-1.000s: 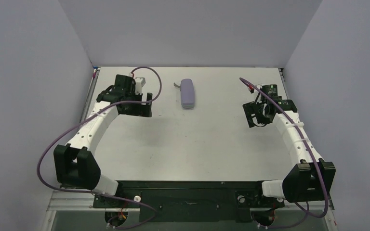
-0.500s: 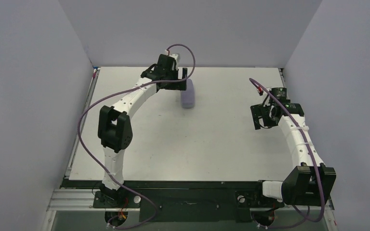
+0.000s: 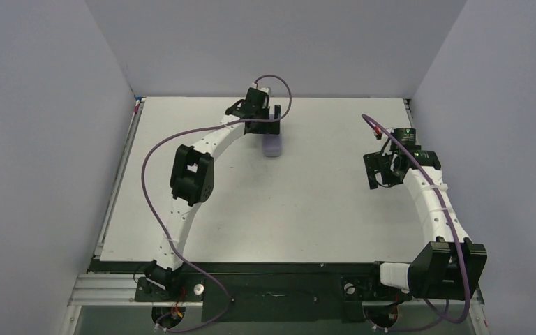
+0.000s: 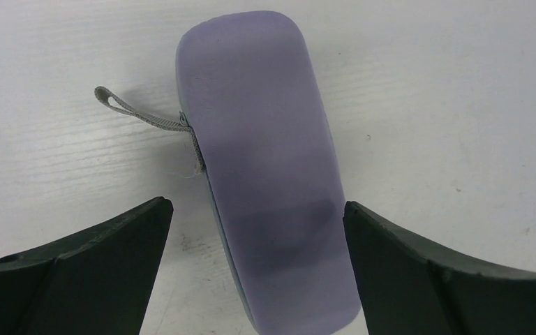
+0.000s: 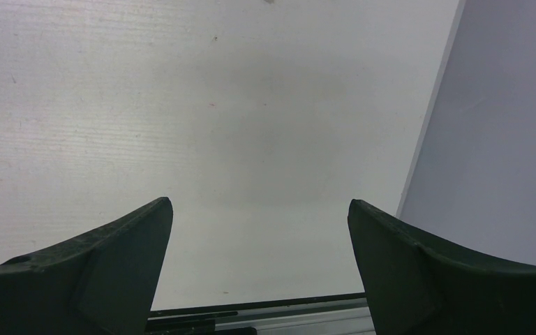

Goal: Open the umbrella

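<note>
The umbrella's lavender oblong case [image 3: 272, 146] lies closed on the white table at the back middle; the umbrella itself is hidden inside. In the left wrist view the case [image 4: 262, 160] runs between my fingers, a grey strap loop [image 4: 139, 115] at its left side. My left gripper [image 3: 271, 124] is open and hovers over the case's far end, one finger on each side, not touching it. My right gripper [image 3: 379, 172] is open and empty over bare table at the right, far from the case.
Grey walls enclose the table on the left, back and right; the right wall [image 5: 502, 125] stands close to my right gripper. The table's near edge and metal rail [image 5: 265, 314] show below the right fingers.
My left arm has swung from the back left over to the case and now straddles its far end. My right gripper has shifted slightly right and nearer.
</note>
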Robot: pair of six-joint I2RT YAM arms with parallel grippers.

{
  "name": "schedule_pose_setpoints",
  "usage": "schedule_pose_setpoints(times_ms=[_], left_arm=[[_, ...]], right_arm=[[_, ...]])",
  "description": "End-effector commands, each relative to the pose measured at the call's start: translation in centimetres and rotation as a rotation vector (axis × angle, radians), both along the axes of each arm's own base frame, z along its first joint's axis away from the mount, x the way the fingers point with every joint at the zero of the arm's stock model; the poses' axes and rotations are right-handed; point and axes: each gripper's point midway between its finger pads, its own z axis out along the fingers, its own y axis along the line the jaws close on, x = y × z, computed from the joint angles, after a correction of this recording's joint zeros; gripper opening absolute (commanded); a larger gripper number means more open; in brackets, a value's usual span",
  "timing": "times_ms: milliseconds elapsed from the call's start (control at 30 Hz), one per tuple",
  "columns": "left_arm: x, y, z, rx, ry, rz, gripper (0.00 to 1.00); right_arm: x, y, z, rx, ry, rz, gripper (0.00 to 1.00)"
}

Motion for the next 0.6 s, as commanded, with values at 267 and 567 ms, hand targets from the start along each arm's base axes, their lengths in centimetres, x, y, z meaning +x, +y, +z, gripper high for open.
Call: schedule_pose_setpoints(times_ms=[267, 567], left_arm=[[-2.8, -1.8, -2.6, -0.080, 0.083, -0.047, 0.57], [-14.0, -2.5, -2.0, -0.252, 0.242, -0.006, 0.37]], right_arm=[[1.9, -0.4, 1.0, 0.004, -0.011, -0.016, 0.92], [1.9, 0.7, 0.5, 0.065, 0.009, -0.001, 0.91]])
